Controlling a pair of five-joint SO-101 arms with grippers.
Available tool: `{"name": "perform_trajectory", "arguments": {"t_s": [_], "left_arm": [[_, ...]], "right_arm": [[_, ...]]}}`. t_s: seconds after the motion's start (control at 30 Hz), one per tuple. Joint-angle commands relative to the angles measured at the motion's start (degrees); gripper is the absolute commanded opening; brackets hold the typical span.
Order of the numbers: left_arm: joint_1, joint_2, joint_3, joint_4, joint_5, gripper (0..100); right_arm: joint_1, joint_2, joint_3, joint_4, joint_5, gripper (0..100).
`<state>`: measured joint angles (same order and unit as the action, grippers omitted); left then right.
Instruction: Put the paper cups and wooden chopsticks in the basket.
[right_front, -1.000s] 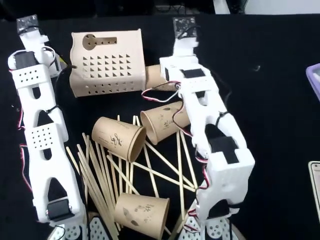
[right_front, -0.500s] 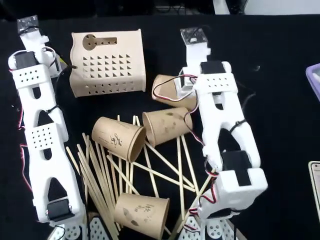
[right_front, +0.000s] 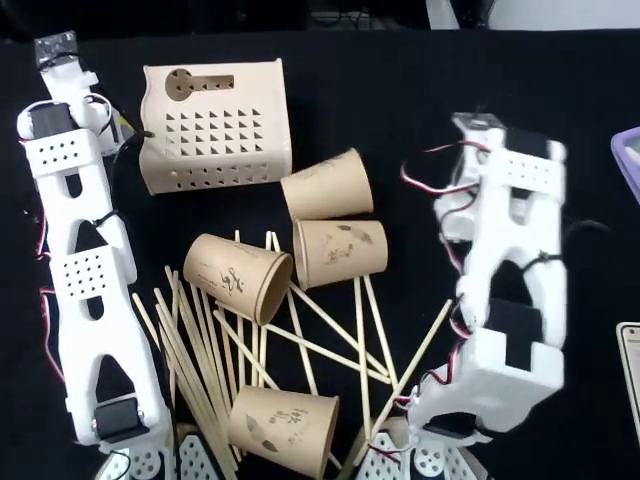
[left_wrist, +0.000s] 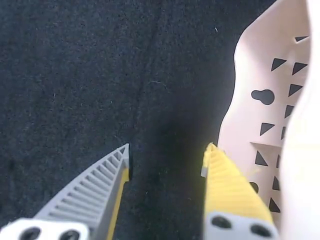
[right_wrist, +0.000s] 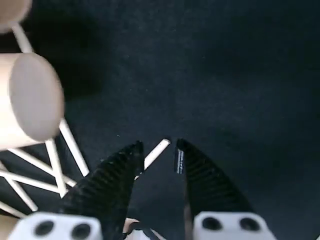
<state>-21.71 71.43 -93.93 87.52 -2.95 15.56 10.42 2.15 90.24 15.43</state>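
A beige perforated basket (right_front: 215, 125) lies at the back left. Several paper cups lie on their sides: one by the basket's corner (right_front: 325, 185), one below it (right_front: 340, 250), one left of that (right_front: 235, 275), one at the front (right_front: 285, 425). Several wooden chopsticks (right_front: 250, 340) are scattered between them. My left gripper (left_wrist: 167, 150) is open over bare cloth, its yellow finger beside the basket wall (left_wrist: 265, 125). My right gripper (right_wrist: 158, 145) is open a little above a chopstick tip (right_wrist: 152, 156), with a cup's bottom (right_wrist: 30, 100) off to one side. The right arm (right_front: 510, 250) stands right of the cups.
The left arm (right_front: 80, 270) stretches along the table's left side. A purple container's edge (right_front: 628, 160) and a card (right_front: 628, 370) sit at the far right. Black cloth lies bare at the back right.
The right arm has swung right, away from the basket and the cups. The cup it covered now lies free by the basket's corner. The left arm has not moved.
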Motion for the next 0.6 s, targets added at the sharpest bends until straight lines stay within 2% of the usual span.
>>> {"name": "perform_trajectory", "arguments": {"t_s": [0.0,0.23,0.5,0.57], "left_arm": [[0.2,-2.0,-1.4,0.1,-0.4,23],[0.4,-2.0,-1.4,-0.1,-0.4,23],[3.4,-1.4,-1.4,-0.2,-0.3,23],[4.6,-1.8,-1.4,0.1,-0.3,23]], "right_arm": [[-1.8,-4.4,-6.6,-3.9,0.1,12.2],[-14.0,-3.7,-8.1,-26.2,-5.3,12.3],[-18.3,4.1,-4.4,-68.2,-10.9,12.0],[-19.8,7.8,-5.1,-73.8,-10.8,12.0]]}}
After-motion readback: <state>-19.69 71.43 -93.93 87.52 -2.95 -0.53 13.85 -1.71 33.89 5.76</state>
